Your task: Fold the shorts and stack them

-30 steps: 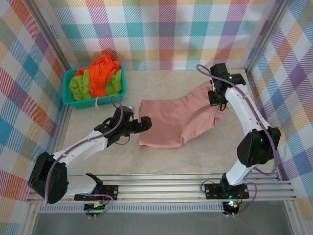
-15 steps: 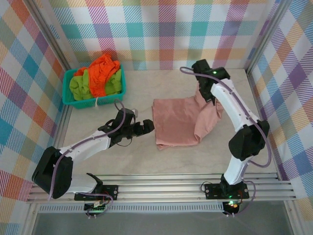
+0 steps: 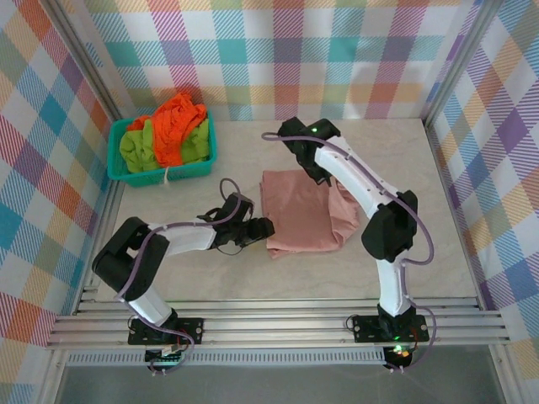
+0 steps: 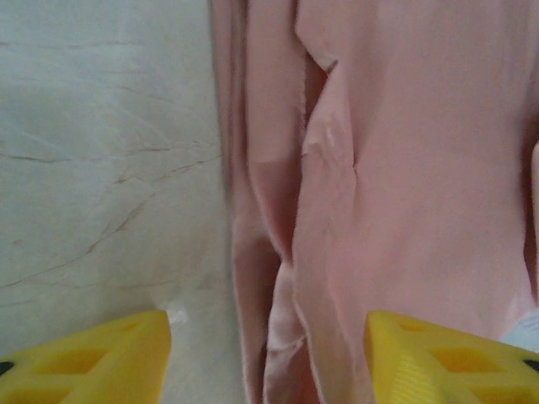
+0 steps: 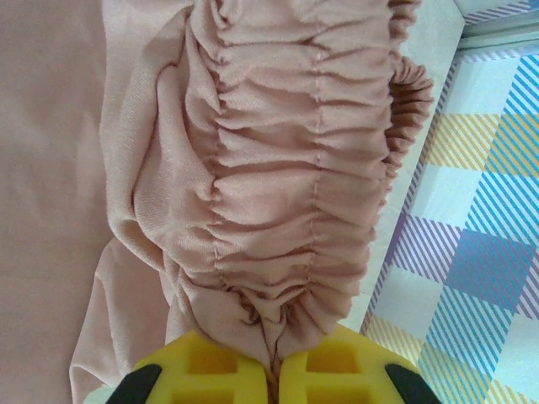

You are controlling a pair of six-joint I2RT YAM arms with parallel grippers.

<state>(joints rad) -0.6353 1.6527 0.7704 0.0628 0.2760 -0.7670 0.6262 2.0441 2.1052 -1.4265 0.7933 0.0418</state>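
On the bench (image 3: pixel 446 210), the pink shorts (image 3: pixel 299 219) now lie at the centre as a narrow, roughly rectangular stack of layers; a second ago they were spread wide toward the right side. The right arm has swung a short way left toward the middle, carrying the gathered end across the rest of the garment. A lengthwise fold is therefore judged nearly laid but not yet released. The teal basket (image 3: pixel 115 164) at the far left corner holds the orange shorts (image 3: pixel 173 122) and the green shorts (image 3: pixel 135 150), both bunched and unfolded, so two garments remain to be processed. The right pincer (image 5: pixel 276 360) is pressed together on the elastic waistband (image 5: pixel 295 168), which is bunched in tight gathers at the fingertips. The left pincer (image 4: pixel 268 337) has advanced to the near left edge of the pink cloth. Its fingers (image 4: pixel 93 362) stand spread, one over bare bench and one over cloth, with the folded edge between them; no pinch is visible. The fabric is thin, matte and limp: the top layer is mostly smooth, the left edge shows several stacked folds, and a short diagonal crease runs near that edge.
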